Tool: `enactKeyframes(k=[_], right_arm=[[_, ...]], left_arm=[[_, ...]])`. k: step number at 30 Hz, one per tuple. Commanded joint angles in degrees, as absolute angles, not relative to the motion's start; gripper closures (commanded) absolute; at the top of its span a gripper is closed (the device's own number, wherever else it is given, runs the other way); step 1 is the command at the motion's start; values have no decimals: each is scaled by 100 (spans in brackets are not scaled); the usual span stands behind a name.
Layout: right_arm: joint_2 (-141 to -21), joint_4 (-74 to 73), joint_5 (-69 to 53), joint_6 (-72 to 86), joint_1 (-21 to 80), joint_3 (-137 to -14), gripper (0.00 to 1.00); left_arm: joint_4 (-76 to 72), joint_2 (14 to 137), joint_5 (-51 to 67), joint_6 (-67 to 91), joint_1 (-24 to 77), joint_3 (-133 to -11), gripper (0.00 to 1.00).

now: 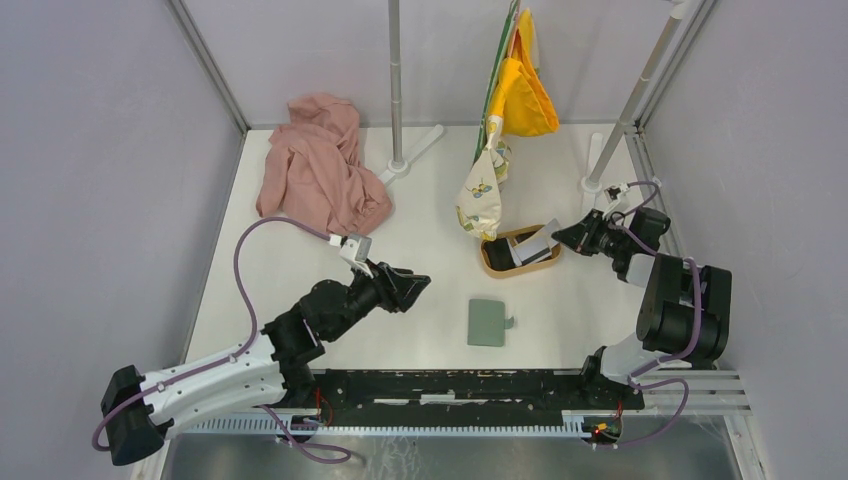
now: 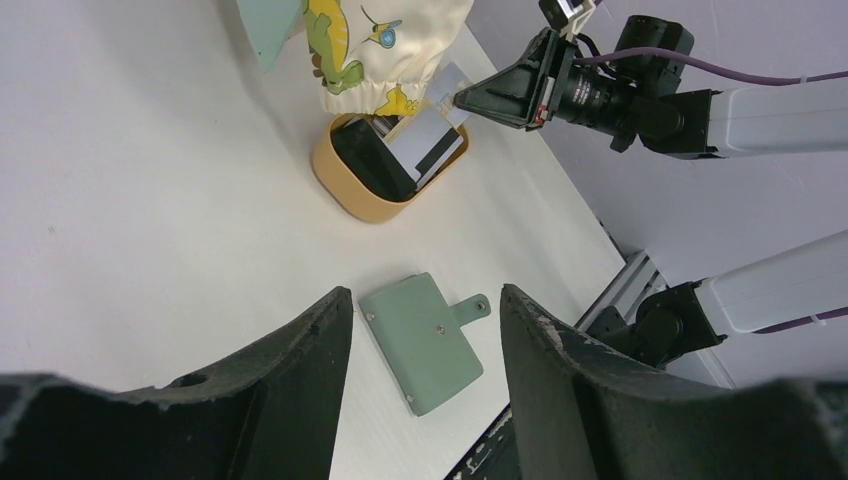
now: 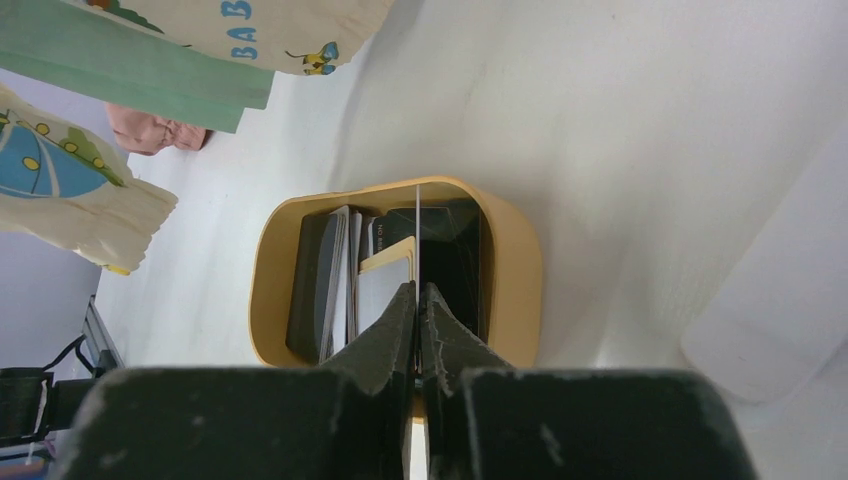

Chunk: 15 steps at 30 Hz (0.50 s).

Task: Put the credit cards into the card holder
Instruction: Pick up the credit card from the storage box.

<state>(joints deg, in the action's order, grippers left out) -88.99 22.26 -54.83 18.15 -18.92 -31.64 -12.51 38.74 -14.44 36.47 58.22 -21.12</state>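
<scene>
The right end effector [image 3: 417, 305] has its fingers pressed together on one thin pale credit card [image 3: 417, 230]. The card is held edge-on, tilted over the rim of the oval light-wood tray [image 3: 520, 270]. The other credit cards [image 3: 320, 270], black and pale grey, lean on edge in that tray. Each card is probably stiff, light and slick, so it is best pinched across its flat faces near a short edge; a loose pinch might let it pivot. The sage-green matte folding card holder [image 1: 487, 322] lies flat and shut on the white counter [image 1: 290, 270], near the tray on its arm-base side. The left end effector [image 1: 420, 285] hovers, fingers well apart and empty, further from the tray.
</scene>
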Motion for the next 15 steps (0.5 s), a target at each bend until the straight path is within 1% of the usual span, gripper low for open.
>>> enactKeyframes(k=[1,11,14,15], right_arm=[[-8565,2562,-5284,1744,-2012,-3130,94],[-7898,2535,-5423,1487,-2269,-3219,99],[-7620,2095,-5522,973,-2276,-3375,100],[-7507,1925,-5592,807,-2276,-3437,100]], left_arm=[[-1525,3756,-1363,3762,5828,-2189,38],[-1494,3647,-1256,3738,5820,-2185,38],[-1520,3537,-1132,3665,5827,-2136,37],[-1557,3504,-1081,3632,5828,-2109,35]])
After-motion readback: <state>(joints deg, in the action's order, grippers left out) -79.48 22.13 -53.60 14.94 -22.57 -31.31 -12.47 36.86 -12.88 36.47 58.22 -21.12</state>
